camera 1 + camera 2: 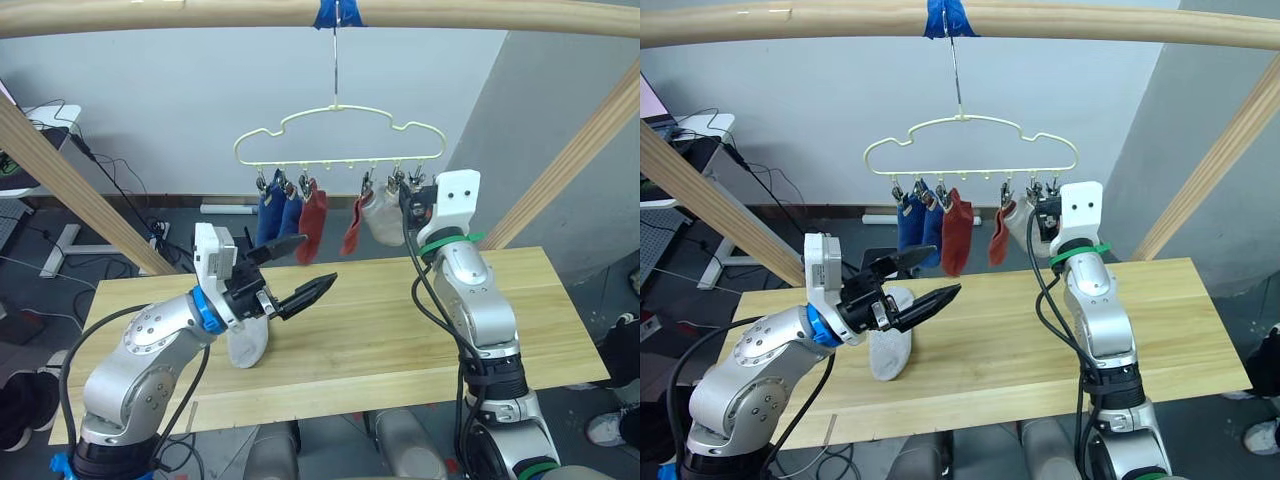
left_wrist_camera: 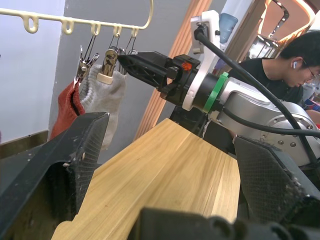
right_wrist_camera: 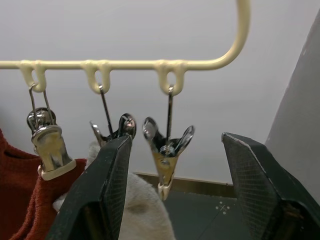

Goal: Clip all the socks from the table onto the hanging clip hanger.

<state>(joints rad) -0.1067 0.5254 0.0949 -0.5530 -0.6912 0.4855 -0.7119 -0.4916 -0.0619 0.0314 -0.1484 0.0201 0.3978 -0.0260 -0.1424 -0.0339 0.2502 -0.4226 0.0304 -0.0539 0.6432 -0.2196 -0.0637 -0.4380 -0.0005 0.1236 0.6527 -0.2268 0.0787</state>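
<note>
- Last grey sock [image 1: 247,341] on the table [image 1: 380,330], lower left of centre in the head views, lying limp just under and partly behind the left gripper [image 1: 300,270].
- Left gripper spread wide, empty, hovering above that sock and not touching it as far as could be told.
- Hanger [image 1: 340,135] hung by its hook from the taped pole, upper centre; five socks already clipped: two blue [image 1: 278,215], two red [image 1: 313,222] and one grey [image 1: 383,218].
- Right gripper [image 3: 170,155] raised to the hanger's right end, fingers apart and gripping nothing, framing an empty clip [image 3: 166,150] with the hung grey sock beside it.
- Person seated beyond the right arm, upper right of the left wrist view (not taking part).
- Judged light, soft and floppy: likely to sag and fold once lifted, with no stiffness to hold a shape, and nothing fragile about it.
- Best taken by a pinch at the cuff edge (thin enough there to slide into a clip's mouth), leaving the opening free above the fingers.
- Likely to slip from a shallow pinch; a deeper bite of fabric judged safer.
- Empty clip likely to swing on its wire when pushed.
</note>
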